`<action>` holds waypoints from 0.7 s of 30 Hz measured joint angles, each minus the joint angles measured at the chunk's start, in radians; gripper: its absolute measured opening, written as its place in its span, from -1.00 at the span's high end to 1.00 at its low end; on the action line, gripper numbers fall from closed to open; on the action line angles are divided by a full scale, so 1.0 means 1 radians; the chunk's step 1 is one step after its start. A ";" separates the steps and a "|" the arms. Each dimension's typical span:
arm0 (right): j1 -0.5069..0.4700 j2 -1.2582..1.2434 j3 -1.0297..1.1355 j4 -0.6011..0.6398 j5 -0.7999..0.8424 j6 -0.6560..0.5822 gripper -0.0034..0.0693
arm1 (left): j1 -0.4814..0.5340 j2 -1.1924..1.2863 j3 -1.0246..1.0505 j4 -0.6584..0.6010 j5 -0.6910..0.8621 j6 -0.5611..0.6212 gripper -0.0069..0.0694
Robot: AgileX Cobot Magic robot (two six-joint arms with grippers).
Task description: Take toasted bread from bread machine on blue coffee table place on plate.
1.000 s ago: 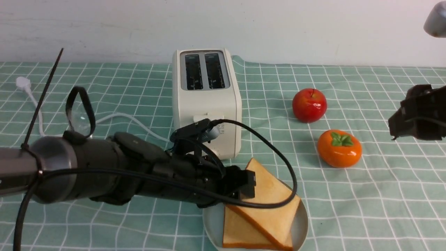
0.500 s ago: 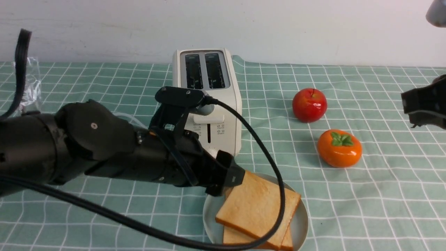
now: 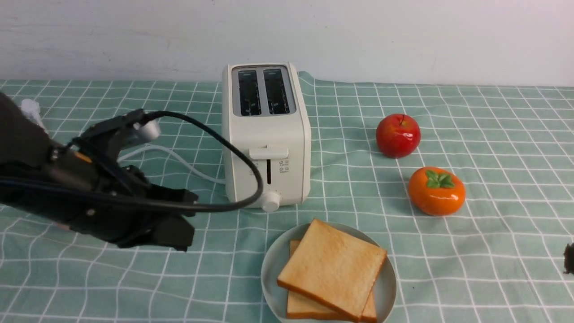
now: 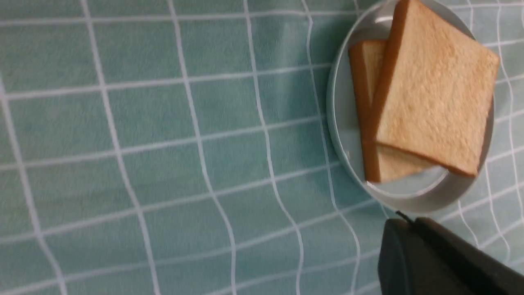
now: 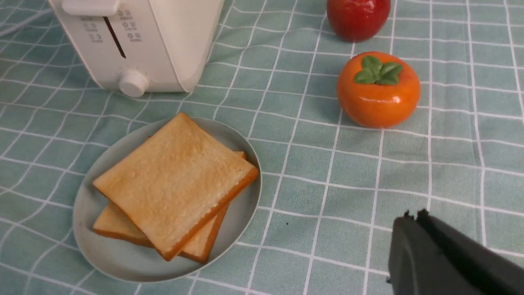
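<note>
Teal checked cloth covers the worktop (image 3: 493,251) below a white wall. My left pincer (image 3: 179,231) hovers closed and empty over the cloth, left of the plate (image 3: 272,280) and clear of it. My right pincer (image 5: 411,219) is closed and empty too, well right of the plate. Both slices of toasted bread (image 3: 334,268) lie stacked on the plate, just in front of the bread machine (image 3: 267,134). An apple (image 3: 398,135) and a persimmon (image 3: 436,191) sit further right.

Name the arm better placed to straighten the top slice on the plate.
Left, most likely. The left gripper hangs shut close beside the plate, with the top slice lying askew over the lower slice. The right gripper shows only at the front view's right edge, farther off.
</note>
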 joint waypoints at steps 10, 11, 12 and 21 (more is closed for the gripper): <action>0.000 -0.051 0.232 -0.123 -0.233 0.000 0.95 | 0.018 -0.434 0.164 0.004 0.119 -0.018 0.86; 0.000 -0.051 0.243 -0.124 -0.243 0.001 0.94 | 0.018 -0.521 0.196 -0.001 0.126 -0.036 0.86; 0.000 -0.051 0.247 -0.124 -0.243 0.001 0.94 | 0.018 -0.542 0.204 -0.002 0.128 -0.041 0.86; 0.000 -0.051 0.260 -0.124 -0.249 0.002 0.93 | 0.018 -0.893 0.251 0.075 0.131 -0.007 0.86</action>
